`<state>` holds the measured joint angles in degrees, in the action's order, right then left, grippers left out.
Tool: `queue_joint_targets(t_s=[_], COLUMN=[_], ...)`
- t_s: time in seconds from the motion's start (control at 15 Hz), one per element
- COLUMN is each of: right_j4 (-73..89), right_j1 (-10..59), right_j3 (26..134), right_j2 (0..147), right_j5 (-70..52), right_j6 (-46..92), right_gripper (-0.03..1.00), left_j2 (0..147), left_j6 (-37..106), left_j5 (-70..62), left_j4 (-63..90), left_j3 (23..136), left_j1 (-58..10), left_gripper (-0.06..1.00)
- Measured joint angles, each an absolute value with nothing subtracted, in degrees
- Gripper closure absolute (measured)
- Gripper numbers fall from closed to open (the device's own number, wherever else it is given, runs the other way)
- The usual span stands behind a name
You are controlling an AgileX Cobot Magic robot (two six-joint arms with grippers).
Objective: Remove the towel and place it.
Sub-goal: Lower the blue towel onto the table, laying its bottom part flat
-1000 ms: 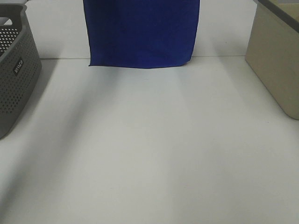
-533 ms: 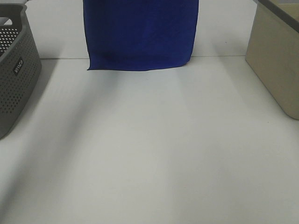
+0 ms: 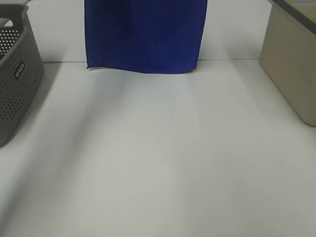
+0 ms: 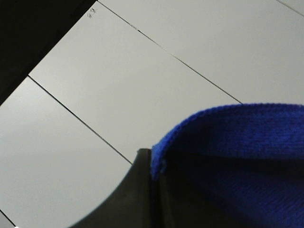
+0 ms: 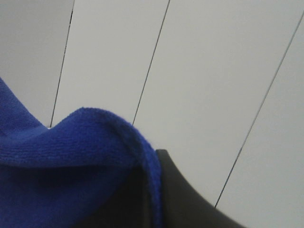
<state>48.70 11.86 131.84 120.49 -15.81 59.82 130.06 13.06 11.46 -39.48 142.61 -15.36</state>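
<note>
The royal-blue towel hangs flat from above the exterior view's top edge, over the far middle of the white table. Its lower edge sits about level with the table's back edge, and a bit of white shows at its lower left corner. Neither gripper shows in the exterior view. In the left wrist view the left gripper has a dark finger pressed against a fold of the towel. In the right wrist view the right gripper has a dark finger against the towel's hemmed edge.
A grey perforated basket stands at the table's left edge. A beige bin stands at the right edge. A white panelled wall lies behind the towel.
The hanging towel has shifted a little to the left, and its lower edge has swung slightly. Basket and bin have not moved.
</note>
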Motion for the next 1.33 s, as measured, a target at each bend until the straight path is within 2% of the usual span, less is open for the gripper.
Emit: queue_joint_targets(t_s=[0.4,0.67,0.87,0.93,1.07,1.33], right_j4=[50.25,50.25,43.6,33.17,26.24,26.18], right_j1=[11.8,11.8,11.8,11.8,11.8,11.86], right_j3=[131.89,131.89,131.89,131.89,131.89,131.89], right_j2=[119.92,119.92,118.26,116.2,113.62,108.69], right_j5=[-14.84,-19.71,-27.39,-34.43,-42.69,-56.95], right_j6=[59.82,59.47,52.83,42.91,35.29,30.31], right_gripper=[0.95,0.95,0.95,0.95,0.95,0.95], left_j2=[130.06,130.06,128.74,125.76,121.93,114.76], left_j6=[15.24,8.19,2.64,2.35,4.24,5.79], left_j5=[11.69,5.21,-12.61,-26.3,-38.27,-60.33], left_j4=[-39.88,-38.5,-36.73,-33.58,-28.99,-22.98], left_j3=[143.7,143.7,143.76,143.76,143.76,143.76], left_j1=[-15.36,-15.81,-18.05,-19.71,-20.57,-21.49], left_gripper=[0.94,0.94,0.94,0.94,0.94,0.94])
